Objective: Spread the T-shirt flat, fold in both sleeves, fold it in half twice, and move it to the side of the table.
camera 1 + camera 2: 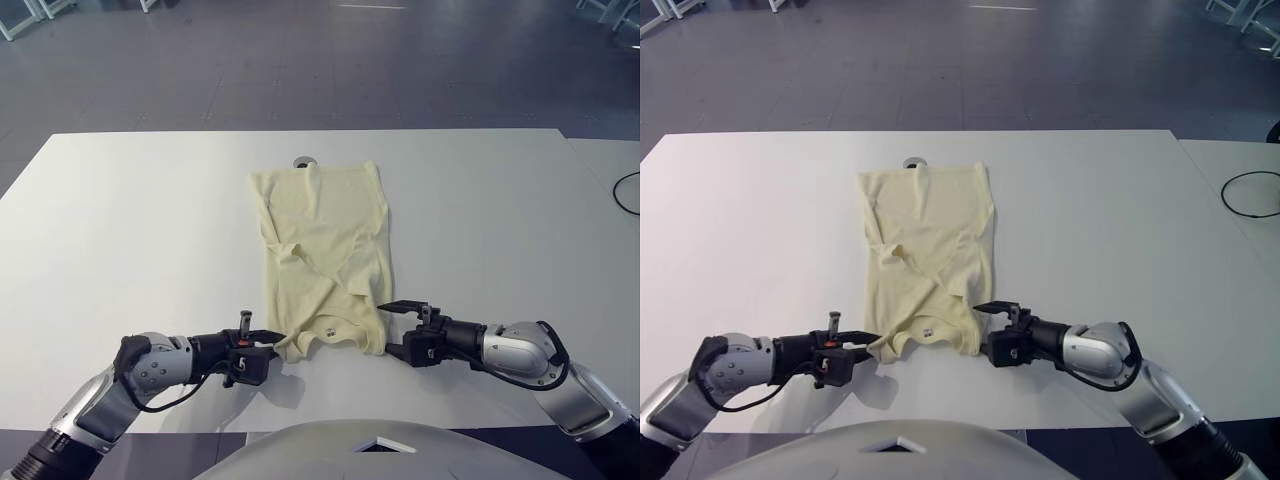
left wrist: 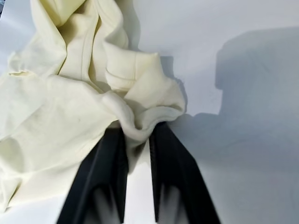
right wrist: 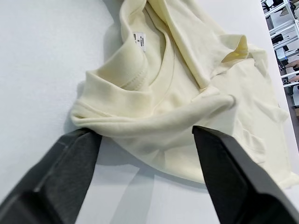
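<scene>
A pale yellow T-shirt point(image 1: 325, 250) lies as a long, rumpled strip in the middle of the white table point(image 1: 130, 230), collar end nearest me. At its near left corner, my left gripper point(image 1: 275, 345) is shut on a fold of the cloth; in the left wrist view that fold point(image 2: 140, 121) sits pinched between the two black fingers. My right gripper point(image 1: 388, 330) stands open at the near right corner. In the right wrist view its fingers point(image 3: 70, 158) straddle the shirt's shoulder edge point(image 3: 149, 123) beside the collar with its label point(image 3: 138, 39).
A small grey round disc point(image 1: 303, 161) lies on the table at the shirt's far edge. A black cable point(image 1: 1250, 192) loops on the adjoining table at the right. Bare tabletop stretches on both sides of the shirt.
</scene>
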Robot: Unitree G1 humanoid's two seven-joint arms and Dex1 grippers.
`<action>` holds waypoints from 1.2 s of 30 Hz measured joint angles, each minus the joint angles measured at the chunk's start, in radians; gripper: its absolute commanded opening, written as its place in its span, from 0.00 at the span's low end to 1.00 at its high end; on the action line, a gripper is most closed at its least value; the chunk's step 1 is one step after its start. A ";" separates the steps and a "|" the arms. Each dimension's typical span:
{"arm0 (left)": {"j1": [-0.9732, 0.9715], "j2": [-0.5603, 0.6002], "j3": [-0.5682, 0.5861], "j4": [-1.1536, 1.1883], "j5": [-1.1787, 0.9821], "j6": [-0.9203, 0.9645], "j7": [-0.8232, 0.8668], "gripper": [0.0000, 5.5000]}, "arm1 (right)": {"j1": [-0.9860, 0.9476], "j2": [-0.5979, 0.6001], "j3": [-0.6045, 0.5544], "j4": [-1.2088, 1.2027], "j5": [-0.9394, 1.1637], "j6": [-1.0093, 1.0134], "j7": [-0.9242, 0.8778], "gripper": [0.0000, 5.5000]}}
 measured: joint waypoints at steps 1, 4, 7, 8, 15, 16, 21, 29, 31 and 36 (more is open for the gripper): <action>-0.001 -0.001 -0.001 0.005 0.000 0.000 0.002 0.01 | 0.000 0.000 0.001 0.000 0.000 0.000 0.001 0.49; -0.017 -0.002 -0.002 0.020 -0.001 -0.002 0.004 0.00 | 0.006 0.000 0.003 0.000 0.000 0.000 0.002 0.41; -0.029 0.012 0.001 0.033 -0.033 -0.004 -0.021 0.00 | 0.017 0.000 0.005 -0.001 0.000 0.000 0.002 0.29; -0.034 0.016 0.003 0.041 -0.042 -0.007 -0.032 0.00 | 0.021 0.000 0.005 -0.005 0.000 0.000 0.002 0.26; -0.074 0.035 0.007 0.084 -0.080 -0.021 -0.071 0.00 | 0.028 0.013 0.026 -0.004 -0.021 -0.002 -0.002 0.05; -0.074 0.036 0.007 0.084 -0.081 -0.021 -0.074 0.00 | 0.026 0.021 0.032 0.002 -0.025 -0.005 -0.006 0.02; -0.080 0.047 0.007 0.087 -0.101 -0.022 -0.098 0.00 | 0.014 0.039 0.037 0.022 -0.027 -0.009 -0.013 0.00; -0.104 0.062 0.018 0.104 -0.153 0.001 -0.158 0.00 | 0.051 0.010 -0.038 -0.022 0.097 0.101 0.063 0.00; -0.117 0.075 0.027 0.108 -0.197 0.038 -0.194 0.00 | 0.069 -0.011 -0.071 -0.067 0.183 0.184 0.115 0.00; -0.134 0.103 0.051 0.040 -0.354 0.180 -0.296 0.00 | 0.026 -0.016 -0.102 -0.154 0.330 0.355 0.173 0.00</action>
